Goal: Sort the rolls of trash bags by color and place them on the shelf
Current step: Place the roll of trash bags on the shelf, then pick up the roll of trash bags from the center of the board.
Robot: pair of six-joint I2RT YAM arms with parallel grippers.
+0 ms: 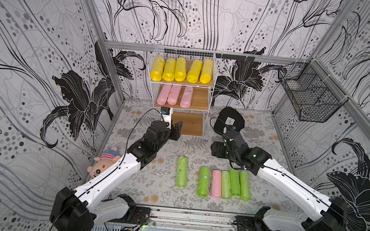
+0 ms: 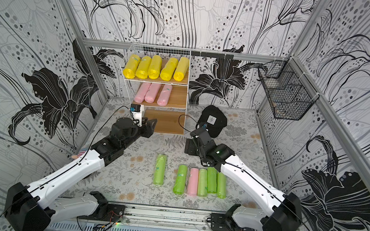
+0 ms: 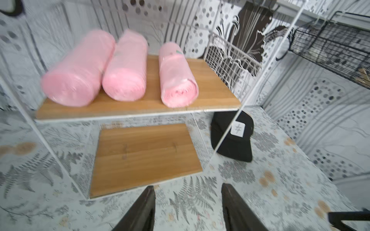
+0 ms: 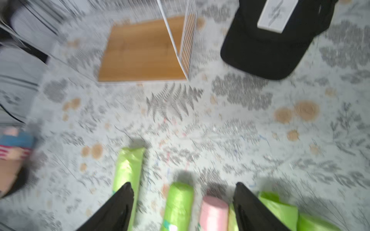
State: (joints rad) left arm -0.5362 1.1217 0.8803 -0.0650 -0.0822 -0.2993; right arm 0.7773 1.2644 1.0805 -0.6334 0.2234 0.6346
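As both hang empty, left fingers (image 3: 141,212) apart, right fingers (image 4: 250,212) wider

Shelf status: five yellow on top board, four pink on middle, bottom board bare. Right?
No. The middle board holds three pink rolls, per the left wrist view; the fourth pink roll lies on the table. Rest is right.

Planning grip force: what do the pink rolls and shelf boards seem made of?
Pink rolls: thin glossy plastic film, by the sheen and wrinkled layered ends. Shelf boards: smooth light brown wood or wood-look laminate, grain lines visible; can't tell which.
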